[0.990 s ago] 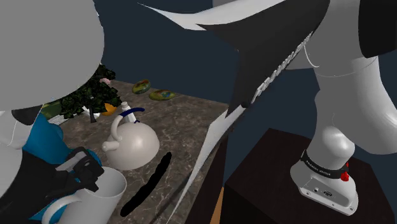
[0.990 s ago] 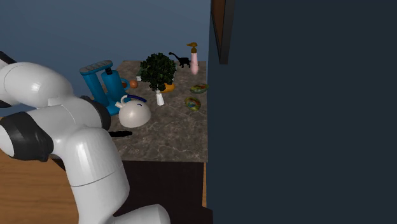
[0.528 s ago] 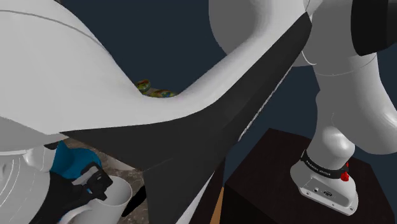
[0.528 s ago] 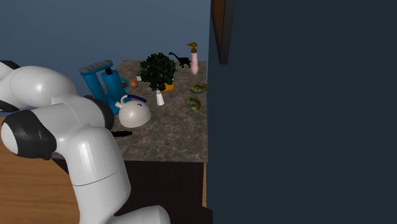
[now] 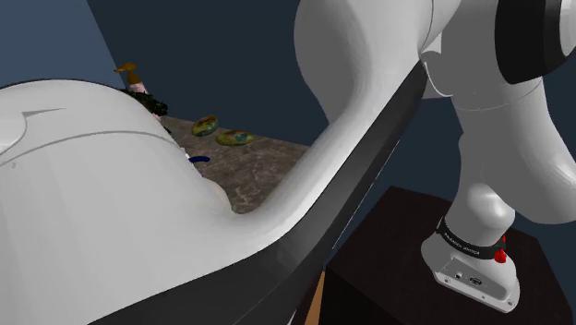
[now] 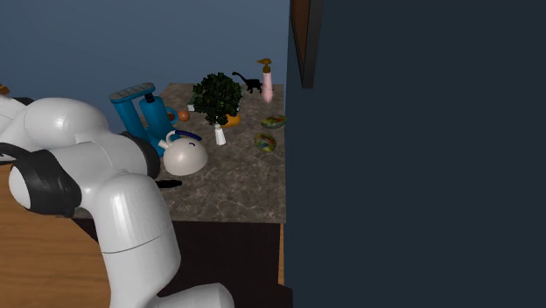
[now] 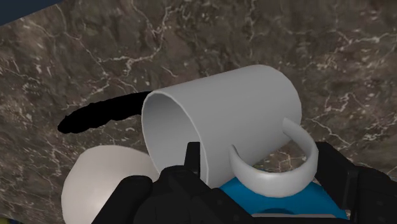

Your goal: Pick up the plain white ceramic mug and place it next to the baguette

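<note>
Gripper (image 7: pixel 261 159) is pinching the white mug (image 7: pixel 222 108). One finger (image 7: pixel 193 162) sits at the rim of the mouth and the other is outside the handle (image 7: pixel 280 172), with the mug wall and handle between them. The open mouth is turned partly toward the hand camera. I can't tell whether the mug is upright. It hangs over the dark marble counter (image 7: pixel 331 44), above a white kettle (image 7: pixel 102 188) and a blue appliance (image 7: pixel 273 198). The baguette (image 7: pixel 95 118), drawn as a long flat black shape, lies on the counter beyond the mug's mouth, apart from it.

In the second exterior view the arm (image 6: pixel 114 201) is folded low at that view's left, in front of the counter's near corner. The kettle sits between the blue appliance and the baguette. Farther back are a dark green plant (image 6: pixel 217 96), a pink bottle (image 6: pixel 266 85), a black cat figurine (image 6: pixel 245 83) and a small white bottle (image 6: pixel 220 135). Two greenish dishes (image 6: pixel 266 140) lie near the counter edge by the dark wall (image 6: pixel 411 157).

In the shoulder view I get a white arm link across most of the frame, the stand (image 5: pixel 406 249) at lower right, and a strip of counter with the dishes behind.
</note>
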You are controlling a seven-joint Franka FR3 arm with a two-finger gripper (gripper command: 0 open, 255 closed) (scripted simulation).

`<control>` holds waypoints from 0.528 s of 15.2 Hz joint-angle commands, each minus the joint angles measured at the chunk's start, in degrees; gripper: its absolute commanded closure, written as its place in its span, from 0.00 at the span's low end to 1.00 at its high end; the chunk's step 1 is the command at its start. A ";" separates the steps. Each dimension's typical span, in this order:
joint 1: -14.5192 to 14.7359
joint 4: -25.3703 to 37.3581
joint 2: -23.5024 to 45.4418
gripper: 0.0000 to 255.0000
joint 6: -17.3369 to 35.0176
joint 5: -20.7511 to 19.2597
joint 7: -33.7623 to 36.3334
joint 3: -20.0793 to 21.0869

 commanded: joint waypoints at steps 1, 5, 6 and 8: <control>-0.37 -1.46 0.13 1.00 1.33 -0.26 0.69 -0.11; -0.58 -3.06 0.76 1.00 3.13 -0.86 1.69 -0.45; -0.58 -3.05 0.77 1.00 3.12 -0.87 1.69 -0.45; -0.58 -3.05 0.77 1.00 3.12 -0.87 1.68 -0.45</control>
